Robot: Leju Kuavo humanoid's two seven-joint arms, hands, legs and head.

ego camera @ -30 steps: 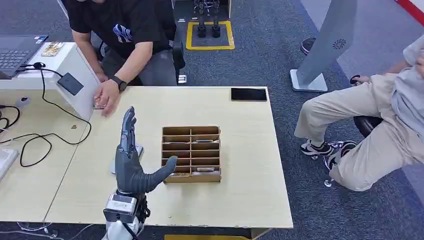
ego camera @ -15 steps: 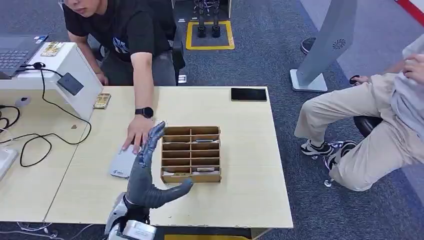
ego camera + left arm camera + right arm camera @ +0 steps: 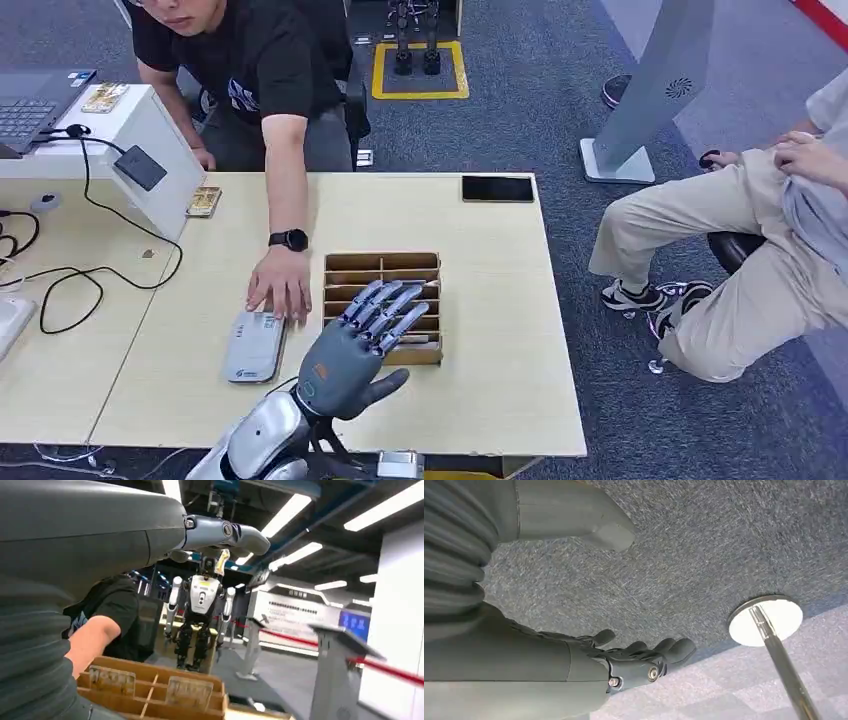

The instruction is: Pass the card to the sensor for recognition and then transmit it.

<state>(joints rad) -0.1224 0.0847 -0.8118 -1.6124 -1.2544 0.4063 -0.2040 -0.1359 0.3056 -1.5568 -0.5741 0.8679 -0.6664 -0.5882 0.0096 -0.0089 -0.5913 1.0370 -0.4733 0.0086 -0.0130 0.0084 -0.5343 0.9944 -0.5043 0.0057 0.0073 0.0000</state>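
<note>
Head view shows our left hand [image 3: 352,350] raised over the near edge of the wooden card organizer [image 3: 383,308], fingers spread and holding nothing, which we judge puts it ready to reach for a card. The cards [image 3: 182,692] stand in the organizer's near slots, while a person's hand [image 3: 280,285] rests on a grey card reader [image 3: 254,346] lying just left of it. Our right hand [image 3: 634,661] hangs over the carpet, fingers loosely apart and empty.

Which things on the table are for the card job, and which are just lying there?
For the job: card box, cards in it, grey reader, left hand.
Just lying about: black phone, laptop, cables.
</note>
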